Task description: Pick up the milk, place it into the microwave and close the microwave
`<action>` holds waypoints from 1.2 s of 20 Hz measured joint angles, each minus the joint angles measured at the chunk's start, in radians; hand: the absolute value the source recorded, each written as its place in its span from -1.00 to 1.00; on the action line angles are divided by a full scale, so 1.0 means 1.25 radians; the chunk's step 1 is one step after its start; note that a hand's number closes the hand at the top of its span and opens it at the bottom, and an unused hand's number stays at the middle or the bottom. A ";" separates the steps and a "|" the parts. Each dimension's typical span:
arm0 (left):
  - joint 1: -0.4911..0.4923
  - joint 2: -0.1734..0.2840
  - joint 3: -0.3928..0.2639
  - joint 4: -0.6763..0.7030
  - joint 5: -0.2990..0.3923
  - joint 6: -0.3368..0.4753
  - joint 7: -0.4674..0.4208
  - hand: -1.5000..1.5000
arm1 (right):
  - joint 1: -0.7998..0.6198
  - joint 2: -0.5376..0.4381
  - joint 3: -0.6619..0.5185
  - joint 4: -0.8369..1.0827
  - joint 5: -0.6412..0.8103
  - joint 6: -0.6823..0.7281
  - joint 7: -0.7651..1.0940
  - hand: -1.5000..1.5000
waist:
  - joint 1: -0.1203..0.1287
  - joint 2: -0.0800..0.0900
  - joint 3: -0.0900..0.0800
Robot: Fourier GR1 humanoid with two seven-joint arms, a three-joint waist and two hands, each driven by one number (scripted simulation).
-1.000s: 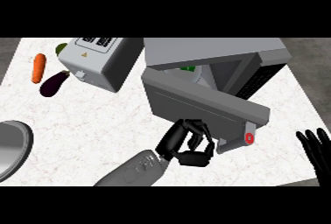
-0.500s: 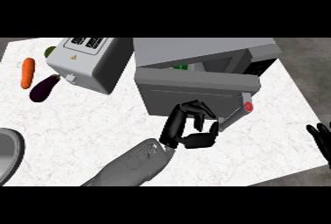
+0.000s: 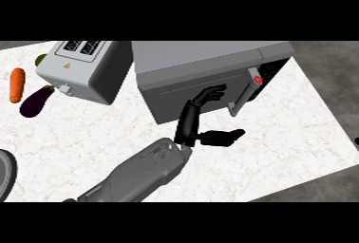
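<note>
Against microwave door (image 3: 193, 92), left hand (image 3: 191, 119).

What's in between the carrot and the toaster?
In the head view, a purple eggplant lies on the counter between the orange carrot and the grey toaster, just below and right of the carrot.

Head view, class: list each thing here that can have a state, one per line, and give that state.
microwave: door shut.
left robot hand: fingers straight, pressed against the microwave door.
toaster: upright on the counter.
carrot: lying flat.
eggplant: lying flat beside the carrot.
</note>
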 measured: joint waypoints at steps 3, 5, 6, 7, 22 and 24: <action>0.003 0.000 0.000 -0.012 0.033 0.019 -0.013 -1.00 | -0.024 -0.024 -0.024 -0.006 0.029 -0.013 -0.003 1.00 | -0.005 0.003 0.000; 0.005 0.000 0.000 -0.018 0.053 0.027 -0.025 -1.00 | -0.039 -0.038 -0.035 -0.007 0.042 -0.018 -0.004 1.00 | -0.008 0.007 0.000; 0.004 0.000 -0.001 -0.019 0.061 0.030 -0.031 -1.00 | -0.046 -0.044 -0.040 -0.007 0.047 -0.022 -0.004 1.00 | -0.008 0.008 0.000; 0.002 0.000 -0.002 -0.021 0.070 0.033 -0.035 -1.00 | -0.053 -0.050 -0.043 -0.006 0.053 -0.024 -0.004 1.00 | -0.007 0.009 0.001; -0.015 0.000 -0.017 -0.012 0.152 0.040 -0.108 -1.00 | -0.142 -0.089 -0.055 0.035 0.075 -0.041 0.011 1.00 | -0.004 0.023 0.003; -0.019 0.000 -0.021 -0.008 0.160 0.038 -0.116 -1.00 | -0.153 -0.093 -0.054 0.043 0.075 -0.041 0.014 1.00 | -0.002 0.024 0.003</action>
